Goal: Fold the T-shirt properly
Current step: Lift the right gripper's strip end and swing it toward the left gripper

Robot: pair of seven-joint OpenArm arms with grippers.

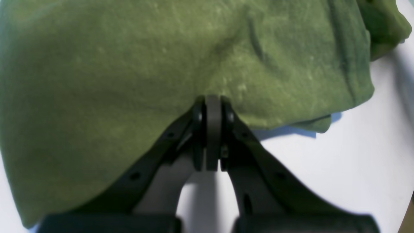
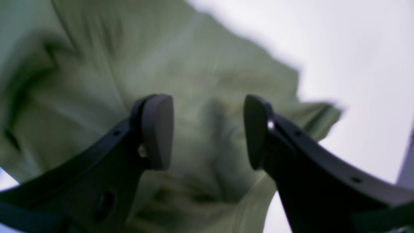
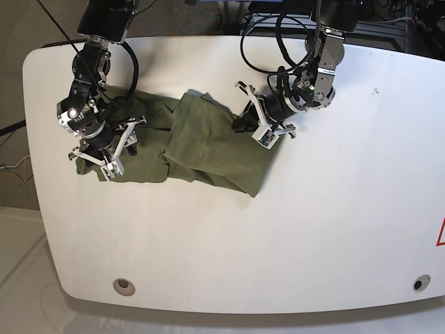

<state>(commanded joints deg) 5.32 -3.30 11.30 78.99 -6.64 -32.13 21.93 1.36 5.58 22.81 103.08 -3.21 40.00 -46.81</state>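
Observation:
The olive-green T-shirt [image 3: 208,149] lies crumpled and partly doubled over on the white table [image 3: 313,229], stretching from the left arm of the view to the centre. In the left wrist view the T-shirt [image 1: 129,64] fills most of the frame, and my left gripper [image 1: 212,100] is shut with its tips pinching the cloth's near edge. In the base view that left gripper [image 3: 241,124] sits at the garment's upper right edge. My right gripper [image 2: 208,129] is open just above the blurred T-shirt [image 2: 200,64], nothing between its pads. It hovers over the shirt's left end [image 3: 124,145].
Black cables [image 3: 278,42] hang over the table's far edge behind the arms. Two round holes [image 3: 124,285] [image 3: 417,283] sit near the front edge. Bare white table [image 1: 355,155] spreads to the right of the shirt and in front of it.

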